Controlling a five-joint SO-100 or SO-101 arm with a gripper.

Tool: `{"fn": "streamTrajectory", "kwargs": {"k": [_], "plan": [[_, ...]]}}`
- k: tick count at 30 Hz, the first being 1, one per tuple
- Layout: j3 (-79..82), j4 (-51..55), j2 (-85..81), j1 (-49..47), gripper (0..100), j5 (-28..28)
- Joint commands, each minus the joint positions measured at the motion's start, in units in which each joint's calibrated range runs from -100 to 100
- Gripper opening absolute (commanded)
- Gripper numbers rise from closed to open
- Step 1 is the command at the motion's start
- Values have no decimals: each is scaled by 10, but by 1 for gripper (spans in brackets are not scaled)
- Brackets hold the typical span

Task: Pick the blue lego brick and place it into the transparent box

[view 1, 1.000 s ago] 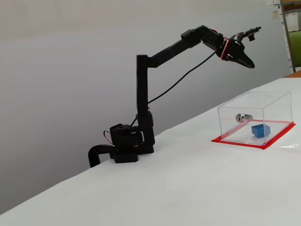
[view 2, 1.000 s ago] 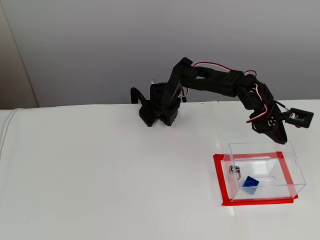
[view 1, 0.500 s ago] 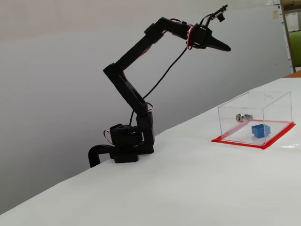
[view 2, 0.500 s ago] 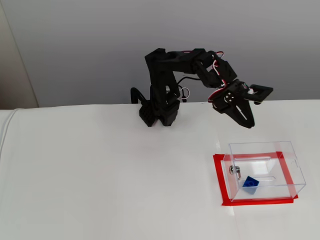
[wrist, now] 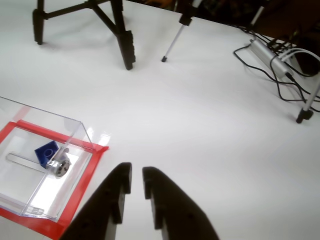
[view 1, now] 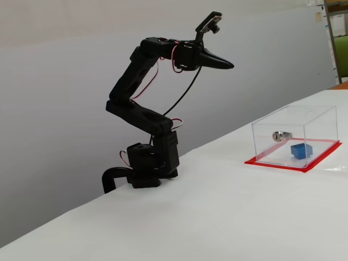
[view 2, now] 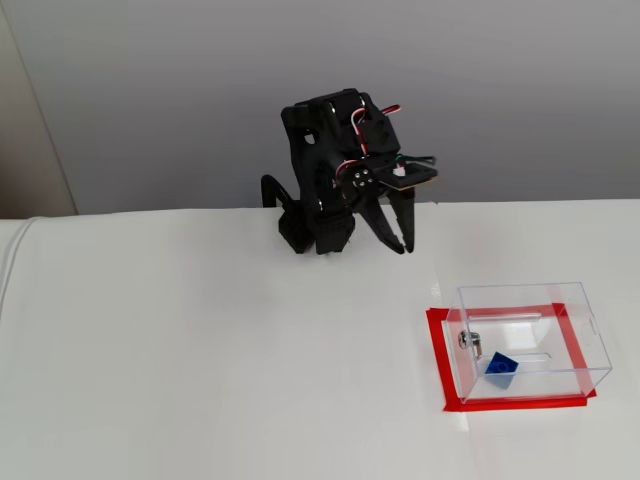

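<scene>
The blue lego brick [wrist: 46,151] lies inside the transparent box [wrist: 30,112], next to the silver lock [wrist: 59,167] on its wall. The brick [view 1: 300,149] [view 2: 501,370] shows inside the box [view 1: 304,117] [view 2: 530,300] in both fixed views. The box stands on a red base rim [wrist: 75,205]. My gripper [wrist: 136,170] is empty, its black fingers nearly together with a thin gap. It hangs raised above the table, away from the box, close to the arm's base [view 1: 231,66] [view 2: 402,245].
Black tripod legs [wrist: 125,45] and a thin silver tripod leg [wrist: 172,42] stand at the far side of the white table. A silver device with black cables [wrist: 265,50] and another tripod foot [wrist: 302,117] are at the right.
</scene>
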Motion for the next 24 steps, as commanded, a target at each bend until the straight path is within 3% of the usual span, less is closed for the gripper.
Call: {"fn": "streamTrajectory", "kwargs": {"k": [1,19,24], "plan": [[58,-6,-56,50,3,1],[492,-8,-393,171,3,0],[574,-77,-394,190,3,0]]}}
